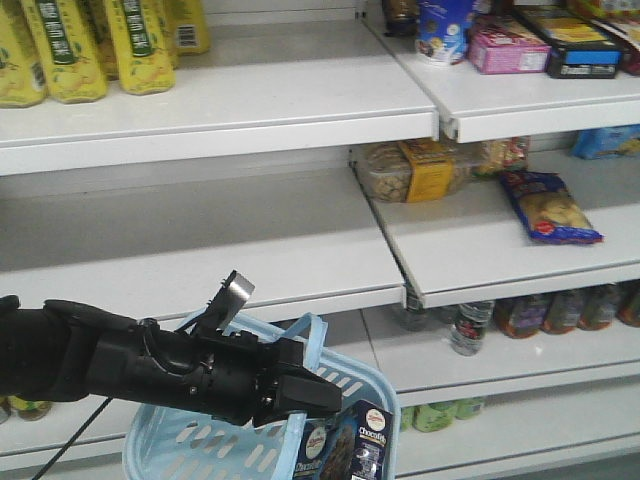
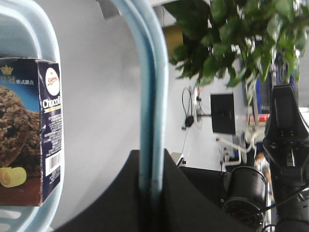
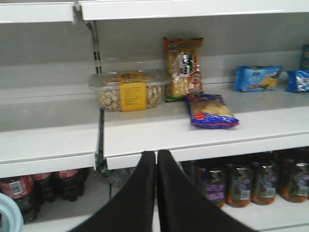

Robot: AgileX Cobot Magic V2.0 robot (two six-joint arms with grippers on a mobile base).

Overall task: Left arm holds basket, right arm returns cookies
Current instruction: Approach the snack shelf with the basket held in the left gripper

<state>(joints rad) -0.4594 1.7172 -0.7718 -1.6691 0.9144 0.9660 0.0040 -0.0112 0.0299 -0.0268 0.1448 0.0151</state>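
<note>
The light blue basket point(image 1: 235, 445) hangs at the bottom of the front view, in front of the shelves. My left arm point(image 1: 120, 365) reaches in from the left, its gripper point(image 1: 318, 392) shut on the basket's loop handle point(image 1: 312, 325). In the left wrist view the handle point(image 2: 152, 87) runs down between the closed jaws of the left gripper point(image 2: 151, 166). The navy cookies box point(image 1: 348, 447) stands inside the basket, also seen as the cookies box point(image 2: 31, 130) beside the basket rim point(image 2: 46, 29). My right gripper point(image 3: 156, 155) is shut and holds nothing, below the middle shelf's front edge. Another black arm point(image 2: 286, 145) stands further right.
Yellow drink packs point(image 1: 75, 45) fill the top-left shelf. On the middle shelf sit a clear snack tub point(image 3: 128, 90), a tall snack bag point(image 3: 182, 67) and a blue-red bag point(image 3: 210, 111). Bottles point(image 3: 236, 183) line the lower shelf. A leafy plant point(image 2: 231, 38) is behind.
</note>
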